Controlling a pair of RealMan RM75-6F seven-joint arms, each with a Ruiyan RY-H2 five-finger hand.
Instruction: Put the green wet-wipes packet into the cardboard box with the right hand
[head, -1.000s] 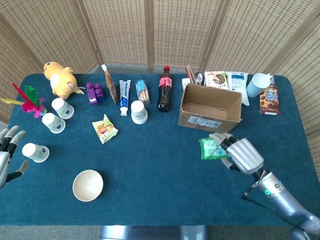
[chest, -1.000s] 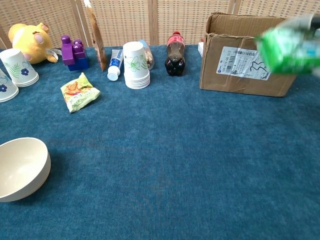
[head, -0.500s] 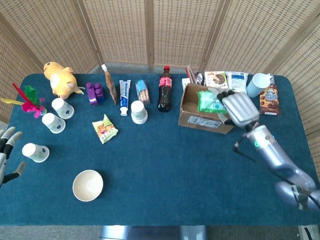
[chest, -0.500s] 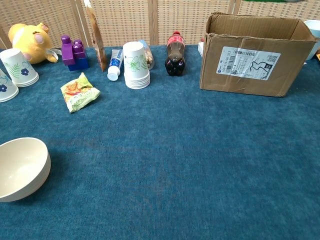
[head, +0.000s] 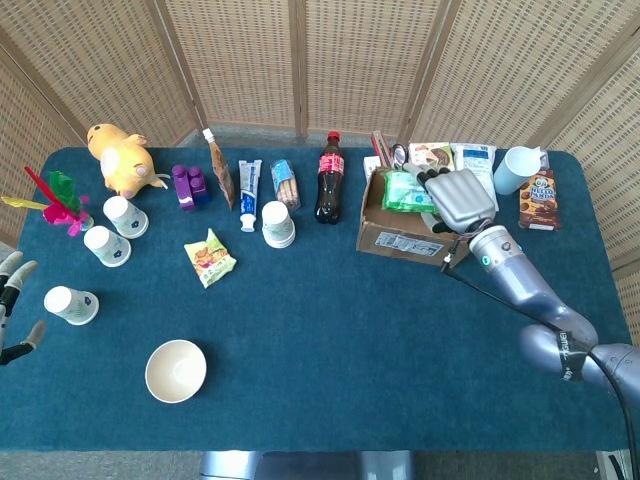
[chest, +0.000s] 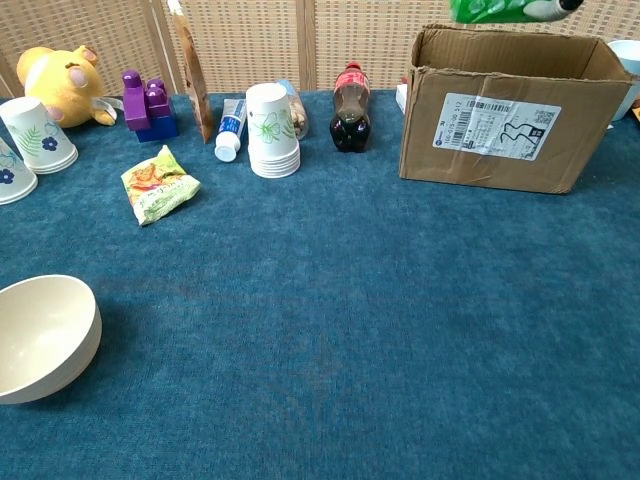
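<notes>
Head view: since half a second ago the right hand (head: 457, 197) has moved toward 11 o'clock, further over the open cardboard box (head: 418, 221), and the green wet-wipes packet (head: 407, 192) it grasps now sits over the box's far left part. The hand lies palm down with its fingers pointing toward 9 o'clock, clasped on the packet, while the silver forearm runs off toward 5 o'clock. At the 9 o'clock edge the left hand (head: 12, 310) shows only in part, fingers spread and holding nothing, a little further out of frame than before. The blue table (head: 330, 330) carries a cola bottle (head: 329, 177) just left of the box and a cream bowl (head: 176, 371) at 7 o'clock. Woven wicker screens (head: 300, 60) stand behind.

Chest view: the packet (chest: 495, 9) has come into frame at 1 o'clock, hanging just above the box (chest: 505, 110) opening; earlier only a sliver of green showed there. The hand itself is barely visible. A stack of paper cups (chest: 272, 130) and the bottle (chest: 349, 107) stand left of the box.
</notes>
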